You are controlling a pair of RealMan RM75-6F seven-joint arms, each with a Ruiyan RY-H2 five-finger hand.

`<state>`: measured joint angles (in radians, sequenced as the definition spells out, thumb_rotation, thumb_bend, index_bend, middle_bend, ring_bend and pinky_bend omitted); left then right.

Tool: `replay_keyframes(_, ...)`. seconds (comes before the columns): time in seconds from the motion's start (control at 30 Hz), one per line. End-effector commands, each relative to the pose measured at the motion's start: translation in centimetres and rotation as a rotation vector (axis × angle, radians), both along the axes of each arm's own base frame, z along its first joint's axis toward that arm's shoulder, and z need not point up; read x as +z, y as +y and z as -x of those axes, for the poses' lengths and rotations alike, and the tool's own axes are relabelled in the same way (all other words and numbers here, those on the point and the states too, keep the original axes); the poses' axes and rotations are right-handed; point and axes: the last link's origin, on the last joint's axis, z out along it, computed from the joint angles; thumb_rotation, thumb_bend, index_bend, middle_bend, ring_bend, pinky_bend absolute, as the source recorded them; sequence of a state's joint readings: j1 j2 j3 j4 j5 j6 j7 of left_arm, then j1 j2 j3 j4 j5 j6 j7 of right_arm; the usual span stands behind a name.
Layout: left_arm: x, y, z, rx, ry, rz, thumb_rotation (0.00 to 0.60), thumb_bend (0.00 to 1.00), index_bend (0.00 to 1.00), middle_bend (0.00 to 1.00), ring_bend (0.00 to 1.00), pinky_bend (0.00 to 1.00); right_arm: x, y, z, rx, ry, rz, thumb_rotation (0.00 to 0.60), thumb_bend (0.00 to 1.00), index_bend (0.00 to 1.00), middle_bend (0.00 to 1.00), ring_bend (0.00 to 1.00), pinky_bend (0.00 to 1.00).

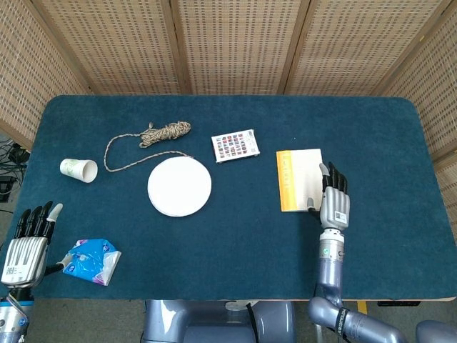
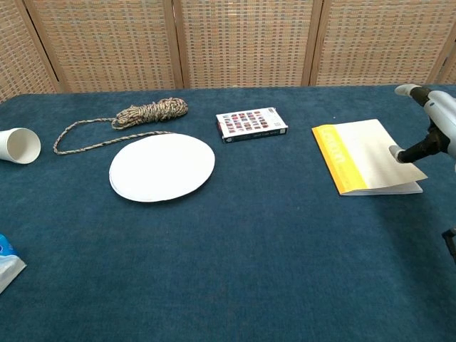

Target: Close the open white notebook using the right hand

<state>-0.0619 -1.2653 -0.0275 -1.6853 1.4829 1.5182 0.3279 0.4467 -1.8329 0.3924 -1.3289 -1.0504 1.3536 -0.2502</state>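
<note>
Left hand (image 1: 28, 239): nearest item, at the near-left edge of the surface (image 1: 243, 243); fingers extended and apart, holding nothing, clear of the task.
Blue packet (image 1: 91, 260): just right of the left hand, near edge; not involved.
Right hand (image 1: 333, 196): near-right, fingers stretched toward the far side; fingertips (image 2: 396, 152) hover over the notebook's right margin. Nothing is enclosed in it; the hand is held open rather than grasping.
White notebook (image 1: 300, 179): right of centre, just left of the right hand. Yellow spine strip on its left; the cover appears to lie flat over the pages, so it reads as closed or nearly so.
Risk, springback: if the cover is not fully pressed down, lifting the fingers early could let it rise again.
Risk, sliding: pressure on the right edge alone could push the notebook leftward across the cloth rather than seat the cover.
Risk, snagging: a fingertip caught under the cover edge could drag it open on withdrawal.
White plate (image 1: 179, 186): centre-left, well apart from the notebook.
Paper cup (image 1: 79, 169): far left, lying on its side.
Card box (image 1: 235, 146): farther, between plate and notebook; would be reached only by a large slide.
Rope (image 1: 153, 136): farthest, coiled at far left.
</note>
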Motion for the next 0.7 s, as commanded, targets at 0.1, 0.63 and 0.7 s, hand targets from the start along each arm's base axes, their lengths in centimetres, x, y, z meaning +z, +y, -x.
replay_keyframes(0.1, 0.3, 0.0, 0.2, 0.008, 0.007, -0.013, 0.6, 0.12, 0.0, 0.0, 0.0, 0.0, 1.1, 2.2, 1.6, 0.135, 0.158, -0.133, 0.6, 0.38, 0.0, 0.0, 0.0, 0.0)
replay_keyframes(0.63, 0.5, -1.6, -0.9, -0.03, 0.05, -0.017, 0.6, 0.12, 0.0, 0.0, 0.0, 0.0, 8.1, 7.9, 6.6, 0.279, 0.403, -0.169, 0.6, 0.29, 0.0, 0.0, 0.0, 0.0)
replay_keyframes(0.7, 0.5, -1.6, -1.0, -0.035, 0.043, -0.02, 0.6, 0.12, 0.0, 0.0, 0.0, 0.0, 8.8, 8.7, 6.9, 0.289, 0.417, -0.162, 0.6, 0.29, 0.0, 0.0, 0.0, 0.0)
